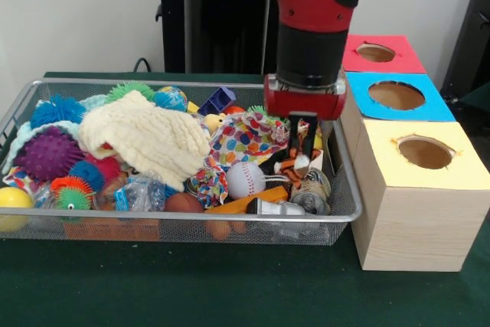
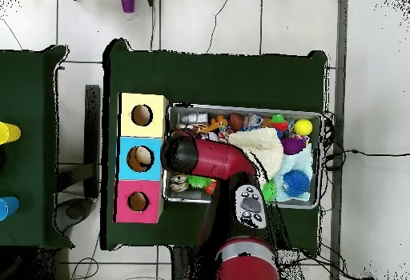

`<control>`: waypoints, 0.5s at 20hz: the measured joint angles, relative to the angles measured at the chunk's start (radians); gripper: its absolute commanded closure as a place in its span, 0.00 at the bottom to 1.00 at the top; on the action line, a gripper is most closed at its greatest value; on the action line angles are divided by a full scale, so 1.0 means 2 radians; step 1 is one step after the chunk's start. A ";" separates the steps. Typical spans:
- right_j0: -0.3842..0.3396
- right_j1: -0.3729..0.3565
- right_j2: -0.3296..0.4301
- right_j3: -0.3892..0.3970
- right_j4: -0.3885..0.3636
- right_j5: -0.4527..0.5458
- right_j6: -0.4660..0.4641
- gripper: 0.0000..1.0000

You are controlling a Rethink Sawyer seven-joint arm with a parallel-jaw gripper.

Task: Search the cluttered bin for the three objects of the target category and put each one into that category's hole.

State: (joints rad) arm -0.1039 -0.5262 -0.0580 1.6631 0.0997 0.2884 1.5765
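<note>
Where holes gape: three boxes (image 1: 413,189).

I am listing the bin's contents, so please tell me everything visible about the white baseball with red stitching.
The white baseball with red stitching is a round ball with a smooth, leather-like skin and curved red seams. It looks whole and clean. It lies near the front of the wire mesh bin, toward its box-side end, resting on the clutter. A colourful spotted fabric toy lies just behind and beside it, and an orange flat piece lies below it. The gripper hangs close beside it, not touching it.
</note>
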 measured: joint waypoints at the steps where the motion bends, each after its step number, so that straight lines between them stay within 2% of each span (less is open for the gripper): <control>1: 0.001 -0.003 0.000 0.002 0.000 0.000 0.000 1.00; 10: 0.019 -0.042 -0.011 0.019 0.011 0.014 0.000 1.00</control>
State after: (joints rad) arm -0.0661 -0.6107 -0.0790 1.7005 0.1225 0.3160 1.5765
